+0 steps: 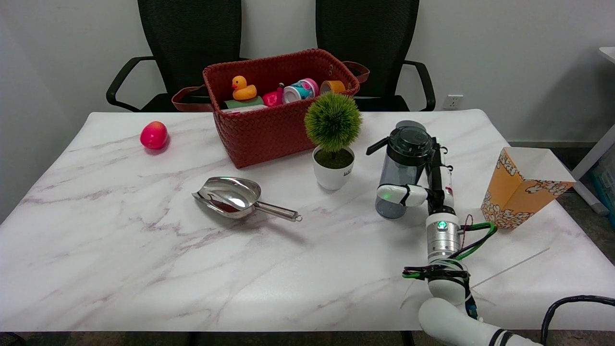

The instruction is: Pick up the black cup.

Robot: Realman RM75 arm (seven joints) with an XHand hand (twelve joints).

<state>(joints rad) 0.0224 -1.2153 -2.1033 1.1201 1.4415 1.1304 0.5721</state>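
Right hand (423, 185) open around the upright black cup (403, 166) toward the tabletop's (144, 269) right edge, thumb across its front, other fingers hidden behind it.

Right arm (449, 322): white rounded links, silver ribbed wrist collar with a green lit indicator. Green and black cables are looped alongside. Hand (427, 190): black frame, white finger shells.

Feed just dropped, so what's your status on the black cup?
Right hand open around black cup, not yet gripping. Cup upright; lift-off unclear. Potted plant close on its left, not touching.
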